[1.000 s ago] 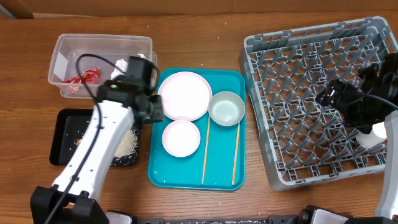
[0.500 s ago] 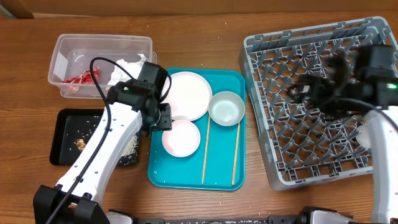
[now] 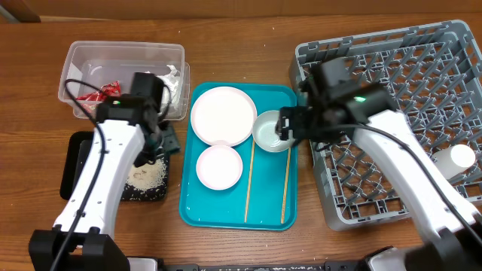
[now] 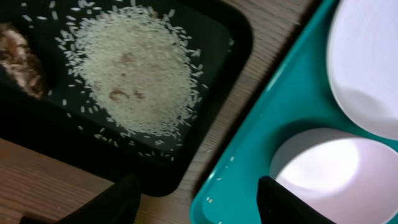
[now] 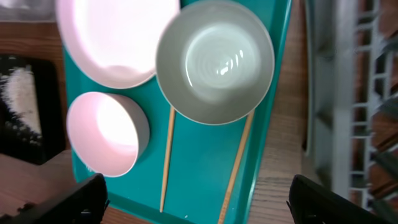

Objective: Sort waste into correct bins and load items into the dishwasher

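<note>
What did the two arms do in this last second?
The right gripper swung left from over the grey rack to above the grey bowl, open. The left gripper drew back towards the black tray. The plate, pink bowl and chopsticks stayed put.

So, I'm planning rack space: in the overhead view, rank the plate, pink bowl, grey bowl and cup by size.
1. Plate
2. Pink bowl and grey bowl: nearly alike, and the grey one is partly hidden, so they are unranked
3. Cup
</note>
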Motion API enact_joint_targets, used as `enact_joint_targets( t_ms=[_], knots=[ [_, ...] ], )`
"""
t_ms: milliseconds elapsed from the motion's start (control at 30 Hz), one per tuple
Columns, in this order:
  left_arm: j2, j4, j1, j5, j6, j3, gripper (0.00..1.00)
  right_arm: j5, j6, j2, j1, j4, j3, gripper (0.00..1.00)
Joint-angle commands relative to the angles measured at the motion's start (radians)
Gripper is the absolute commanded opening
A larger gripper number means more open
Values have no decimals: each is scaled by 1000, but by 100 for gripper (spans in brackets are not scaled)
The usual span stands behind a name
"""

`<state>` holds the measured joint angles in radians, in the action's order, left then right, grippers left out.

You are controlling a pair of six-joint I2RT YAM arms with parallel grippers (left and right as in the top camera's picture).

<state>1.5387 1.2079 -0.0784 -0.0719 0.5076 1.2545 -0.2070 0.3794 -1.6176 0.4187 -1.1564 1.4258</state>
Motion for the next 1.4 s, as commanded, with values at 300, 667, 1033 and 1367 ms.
enact_joint_targets(
  t_ms=[300, 667, 1033, 1367],
  knots=[
    [-13, 3, 26, -13, 24, 11, 72, 114, 292, -261, 59, 82, 12, 87],
    [-13, 4, 26, -13, 24, 11, 73, 151, 336, -341, 59, 123, -26, 74],
    [-13, 5, 26, -12, 24, 11, 73, 152, 336, -342, 59, 96, -26, 20],
    [-13, 4, 26, -12, 24, 11, 73, 161, 335, -297, 39, 66, -24, 4]
  ],
)
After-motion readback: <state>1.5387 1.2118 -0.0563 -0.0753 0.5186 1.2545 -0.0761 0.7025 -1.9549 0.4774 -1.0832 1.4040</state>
